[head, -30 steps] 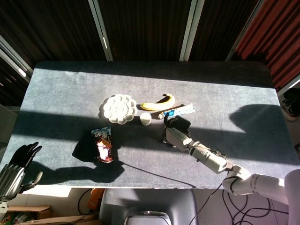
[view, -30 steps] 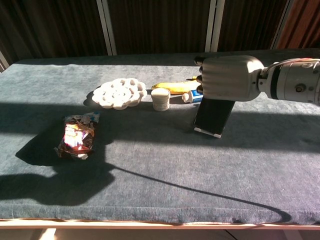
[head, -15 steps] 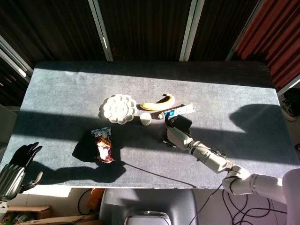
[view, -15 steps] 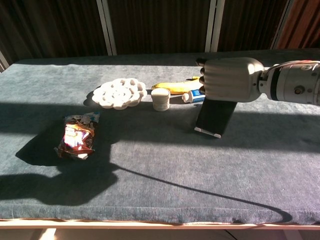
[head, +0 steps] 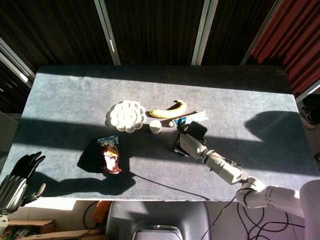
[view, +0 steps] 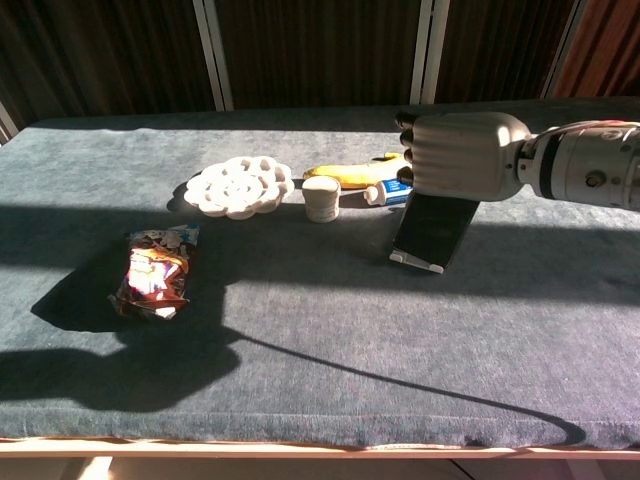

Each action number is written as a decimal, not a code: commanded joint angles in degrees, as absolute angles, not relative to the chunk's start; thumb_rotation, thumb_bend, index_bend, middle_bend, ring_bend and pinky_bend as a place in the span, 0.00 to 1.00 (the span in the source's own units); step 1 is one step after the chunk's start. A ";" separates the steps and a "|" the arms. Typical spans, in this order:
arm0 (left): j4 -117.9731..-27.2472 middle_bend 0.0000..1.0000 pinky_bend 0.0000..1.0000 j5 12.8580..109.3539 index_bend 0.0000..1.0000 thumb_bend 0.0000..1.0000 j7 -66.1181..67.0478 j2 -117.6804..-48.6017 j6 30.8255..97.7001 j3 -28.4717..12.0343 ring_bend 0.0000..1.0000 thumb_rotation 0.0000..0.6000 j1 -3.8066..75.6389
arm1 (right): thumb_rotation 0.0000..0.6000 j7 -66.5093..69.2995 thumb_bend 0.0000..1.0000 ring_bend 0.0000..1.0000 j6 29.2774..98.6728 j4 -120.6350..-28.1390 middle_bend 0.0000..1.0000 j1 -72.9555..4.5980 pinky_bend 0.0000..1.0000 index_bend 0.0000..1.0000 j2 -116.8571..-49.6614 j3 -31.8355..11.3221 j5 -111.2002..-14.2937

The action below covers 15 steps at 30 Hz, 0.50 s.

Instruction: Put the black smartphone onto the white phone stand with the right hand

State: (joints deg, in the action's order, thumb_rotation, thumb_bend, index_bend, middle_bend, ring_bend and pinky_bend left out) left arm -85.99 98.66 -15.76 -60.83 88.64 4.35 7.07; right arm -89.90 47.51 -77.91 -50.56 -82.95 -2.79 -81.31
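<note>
The black smartphone (view: 432, 225) leans upright, its lower edge sitting in the lip of the white phone stand (view: 416, 262). My right hand (view: 460, 156) grips the phone's top, fingers curled around the left edge. Most of the stand is hidden behind the phone. In the head view the right hand (head: 189, 143) covers the stand, and the upper part of the smartphone (head: 198, 129) shows beyond the hand. My left hand (head: 19, 176) hangs off the table's front left corner, fingers apart, holding nothing.
A banana (view: 345, 174), a blue-and-white tube (view: 384, 194), a small white cup (view: 322, 200) and a white flower-shaped dish (view: 238, 186) lie just left of and behind the phone. A snack bag (view: 153, 270) lies at the front left. Grey cloth covers the table (view: 320, 360).
My right hand has barely moved, and the phone stands about the same on the stand. The left hand has not moved.
</note>
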 commanded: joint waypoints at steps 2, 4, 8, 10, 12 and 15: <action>-85.97 0.00 0.00 98.68 0.00 0.41 -15.74 -60.82 88.74 4.36 0.00 1.00 7.00 | 1.00 -90.23 0.27 0.34 47.75 -77.53 0.53 -50.79 0.32 0.35 -83.52 -2.81 -80.58; -85.96 0.00 0.00 98.68 0.00 0.41 -15.75 -60.82 88.72 4.36 0.00 1.00 7.02 | 1.00 -90.60 0.27 0.34 47.80 -77.31 0.53 -50.96 0.32 0.35 -83.87 -2.82 -80.01; -85.96 0.00 0.00 98.74 0.00 0.40 -15.74 -60.82 88.56 4.40 0.00 1.00 7.09 | 1.00 -91.39 0.27 0.33 47.95 -77.05 0.53 -51.25 0.32 0.35 -84.39 -2.81 -78.99; -85.97 0.00 0.00 98.78 0.00 0.40 -15.75 -60.81 88.51 4.43 0.00 1.00 7.12 | 1.00 -91.55 0.27 0.33 47.89 -77.08 0.53 -51.43 0.32 0.35 -84.51 -2.68 -78.51; -85.95 0.00 0.00 98.77 0.00 0.40 -15.80 -60.80 88.56 4.42 0.00 1.00 7.11 | 1.00 -91.79 0.27 0.32 47.90 -77.19 0.52 -51.58 0.32 0.33 -84.55 -2.56 -77.95; -85.95 0.00 0.00 98.75 0.00 0.41 -15.88 -60.79 88.49 4.42 0.00 1.00 7.14 | 1.00 -92.49 0.27 0.30 48.05 -77.35 0.49 -51.66 0.31 0.23 -84.73 -2.45 -76.73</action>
